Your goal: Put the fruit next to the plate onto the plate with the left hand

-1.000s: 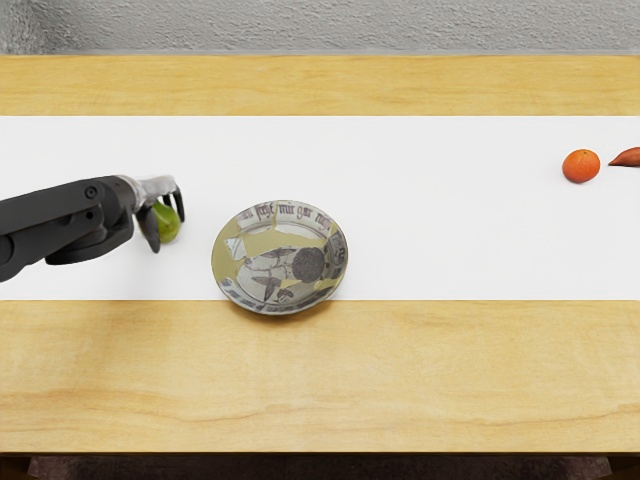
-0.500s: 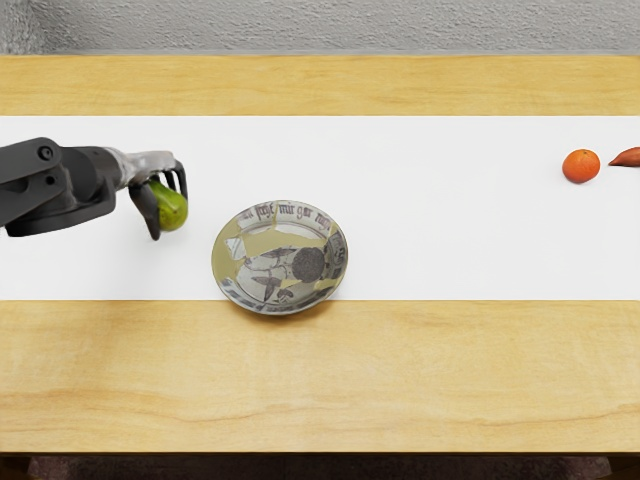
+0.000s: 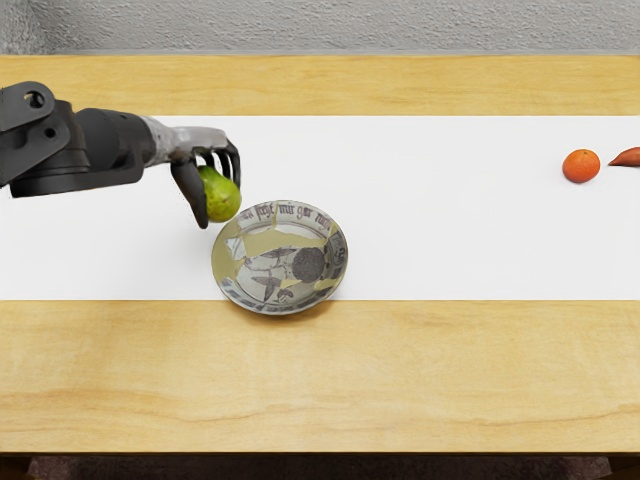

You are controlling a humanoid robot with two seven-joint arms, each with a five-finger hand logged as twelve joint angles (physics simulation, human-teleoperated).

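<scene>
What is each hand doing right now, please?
Left hand: fingers closed on the green pear.
Right hand: not in view.

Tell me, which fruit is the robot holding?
The green pear, gripped in the left hand just beside the plate, at its upper left rim. The orange lies far off to the right, with no hand near it.

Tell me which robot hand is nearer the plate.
Left. The left robot hand, gripping the pear, is just off the upper-left rim of the plate; the right robot hand is not in view.
</scene>
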